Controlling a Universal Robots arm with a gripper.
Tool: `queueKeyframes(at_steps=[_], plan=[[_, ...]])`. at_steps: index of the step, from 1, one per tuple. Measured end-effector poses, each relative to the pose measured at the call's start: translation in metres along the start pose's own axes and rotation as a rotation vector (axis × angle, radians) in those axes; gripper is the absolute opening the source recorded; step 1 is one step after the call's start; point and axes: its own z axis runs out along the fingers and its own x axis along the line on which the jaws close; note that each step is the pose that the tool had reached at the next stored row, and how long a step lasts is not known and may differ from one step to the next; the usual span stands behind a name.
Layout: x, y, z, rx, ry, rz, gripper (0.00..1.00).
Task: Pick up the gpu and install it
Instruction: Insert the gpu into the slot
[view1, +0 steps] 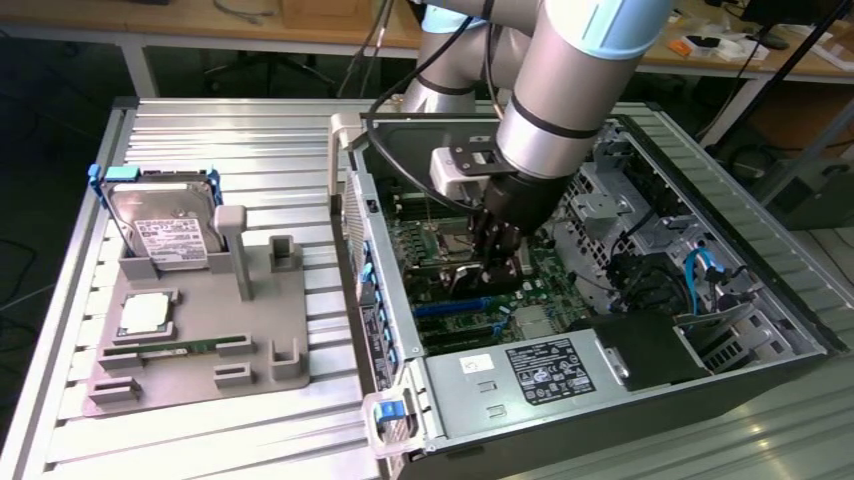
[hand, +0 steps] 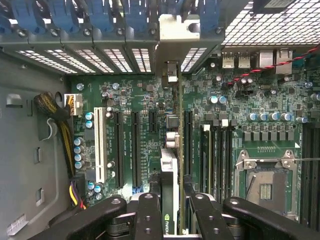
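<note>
- GPU (hand: 169, 175) where? Held edge-on in the pincer (hand: 170, 200), down inside the open computer case (view1: 747, 330), over the green motherboard (view1: 461, 315).
- Grip? Closed on the card from both sides, black fingers (hand: 148, 215) pressed against its faces, partly open only by the card's thickness.
- Bracket? Silver, at the far end of the card, up against the row of blue-clipped rear slots (hand: 100, 20) of the case.
- Lined up with a slot? Sat between two of the long black expansion slots (hand: 135, 147) in the wrist view; seated or not, could not tell.
- Elsewhere in the case? Empty CPU socket (hand: 262, 182) with its metal frame beside the memory slots; power supply (view1: 534, 375) with a white label at the near end of the case.
- Outside the case? Grey holder tray (view1: 200, 345) on the ribbed metal surface (view1: 214, 130), toward the exterior view's left edge. Hard drive (view1: 167, 225) with blue frame upright in it, a square processor (view1: 144, 312) flat nearer the front, a slim green memory stick (view1: 180, 347) below that.
</note>
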Motion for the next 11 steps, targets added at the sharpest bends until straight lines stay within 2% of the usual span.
queueKeyframes(at_steps=[4, 11], plan=[[0.0000, 0.0029, 0.0067, 0.0021, -0.0001, 0.000, 0.27], [-0.0002, 0.0076, 0.0109, 0.0030, -0.0001, 0.000, 0.27]])
